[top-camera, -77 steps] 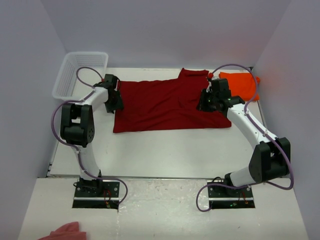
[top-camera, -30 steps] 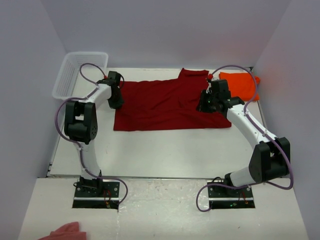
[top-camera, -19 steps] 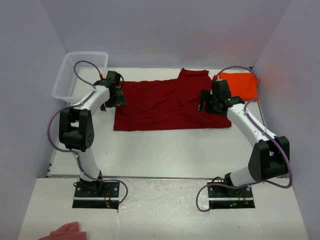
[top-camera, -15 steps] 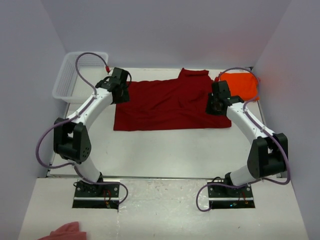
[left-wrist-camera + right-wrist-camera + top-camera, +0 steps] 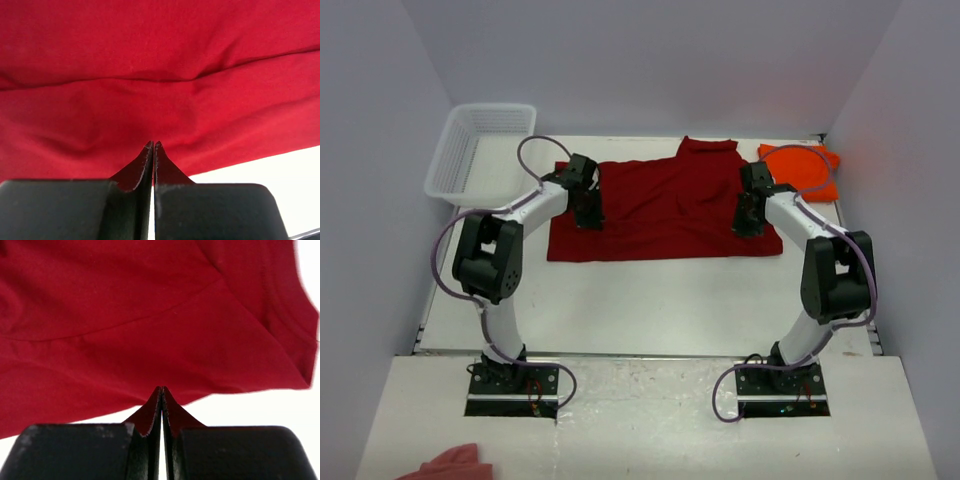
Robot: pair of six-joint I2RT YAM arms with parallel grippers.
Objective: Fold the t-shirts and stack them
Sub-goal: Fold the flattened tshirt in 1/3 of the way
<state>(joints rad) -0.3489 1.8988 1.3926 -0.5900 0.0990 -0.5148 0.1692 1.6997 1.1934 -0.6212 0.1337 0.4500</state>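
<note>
We are hovering over the crimson t-shirt, which is lying spread across the far middle of the tabletop. The left tool is empty above its left side and the right tool is empty above its right side. In both wrist views the jaws are pressed together to a hairline, with no cloth between the tips.

We are judging this to be the start of a fold. To do it well, we are aiming to grip the cloth, raise both tools together at the same height and keep it lightly taut between them. That way the carried edge should travel straight and land square, with no sagging middle. A shallow pinch could slip, so a slow lift seems wise.

For room, the near half of the tabletop is lying bare and is offering the widest path. The far edge is sitting close under the back wall. The orange t-shirt, folded small, is resting at the far right just beside the right tool's arm, so a wide swing there is risking a nudge. The white basket is standing at the far left, well apart.
</note>
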